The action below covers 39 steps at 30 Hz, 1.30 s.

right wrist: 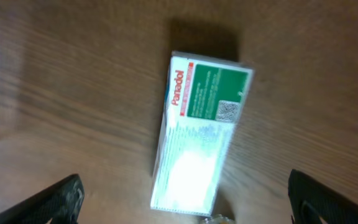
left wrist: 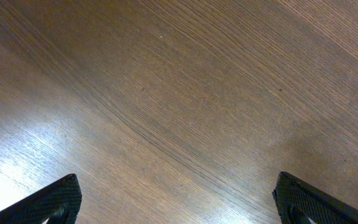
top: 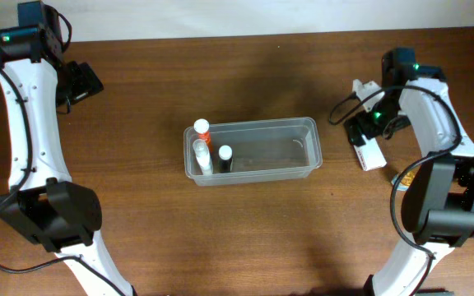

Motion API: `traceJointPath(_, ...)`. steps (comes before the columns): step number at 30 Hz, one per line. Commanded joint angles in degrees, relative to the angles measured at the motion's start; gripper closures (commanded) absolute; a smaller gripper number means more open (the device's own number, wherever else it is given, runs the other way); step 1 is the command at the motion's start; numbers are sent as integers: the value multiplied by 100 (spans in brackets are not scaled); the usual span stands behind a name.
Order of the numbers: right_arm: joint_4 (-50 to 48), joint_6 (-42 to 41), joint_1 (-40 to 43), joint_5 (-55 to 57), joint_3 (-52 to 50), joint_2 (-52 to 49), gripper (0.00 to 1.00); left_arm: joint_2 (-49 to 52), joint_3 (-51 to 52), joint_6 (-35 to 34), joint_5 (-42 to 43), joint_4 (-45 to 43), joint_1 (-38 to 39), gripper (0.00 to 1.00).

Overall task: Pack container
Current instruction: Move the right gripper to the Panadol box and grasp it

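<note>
From overhead, the surface is dark brown wood with a running grain, and a pale strip of wall shows along the top edge. One container, a clear tub with a rim, sits near the middle. Three small bottles stand upright at its left end: an orange bottle with a white cap, a clear bottle and a dark bottle with a white cap. One carton, white and green, lies flat well to the container's right, under the right claw. The left claw hangs over bare wood at the far upper left, well away from everything.

The left wrist view shows only wood grain with a bright glare patch at the lower left. Its two black fingertips sit at the bottom corners, spread wide with nothing between them.

In the right wrist view the carton lies tilted on the wood (the frame is blurred). "Panadol" reads in red along its edge, beside a green panel with a small square code; the finer print is illegible. The fingertips stand wide to either side of the carton, not touching it. A sliver of the container shows at the left edge.
</note>
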State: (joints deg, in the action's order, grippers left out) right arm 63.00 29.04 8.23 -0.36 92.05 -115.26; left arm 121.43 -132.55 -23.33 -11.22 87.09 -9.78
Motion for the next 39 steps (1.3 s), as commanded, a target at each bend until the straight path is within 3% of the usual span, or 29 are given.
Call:
traceJointPath(1,-330,-374,138,55,-431,-52,2,11,-72,28,-61,0,-24,1)
traceJointPath(14,-1207,-549,481,-354,-1394,-52,2,11,-72,28,-61,0,-22,1)
traceJointPath(32,-1985,-531,306,-409,-1600,-52,5,11,-72,28,-61,2,-13,1)
traceJointPath(39,-2116,-555,304,-413,-1600,-52,19,11,-72,28,-61,2,-13,1)
